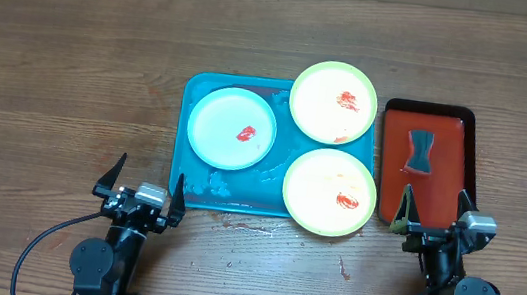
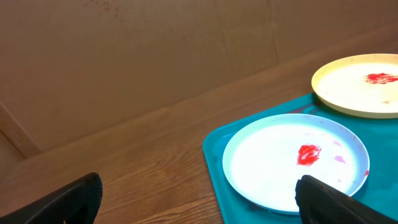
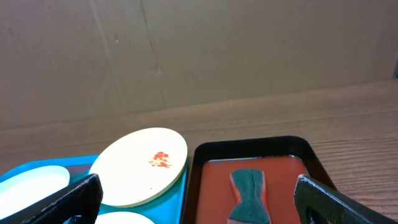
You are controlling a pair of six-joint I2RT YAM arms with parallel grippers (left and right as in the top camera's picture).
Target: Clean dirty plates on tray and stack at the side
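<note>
I saw both arms at the near edge of the table (image 1: 62,62). The left gripper (image 1: 151,168) stood spread wide and empty, just short of the near-left corner of the tray (image 1: 182,143). The right gripper (image 1: 435,192) was likewise splayed, gripping nothing, over the near end of the red tray (image 1: 453,125). All three plates sat on the tray, each smeared red. The white plate (image 1: 232,129) lay at the left, the far green plate (image 1: 334,102) overhung the far rim, and the near green plate (image 1: 330,192) overhung the near rim. What was probably a sponge (image 1: 420,152) lay in the red tray.

black arms (image 1: 115,255), grey wrist blocks (image 1: 150,194)
</note>
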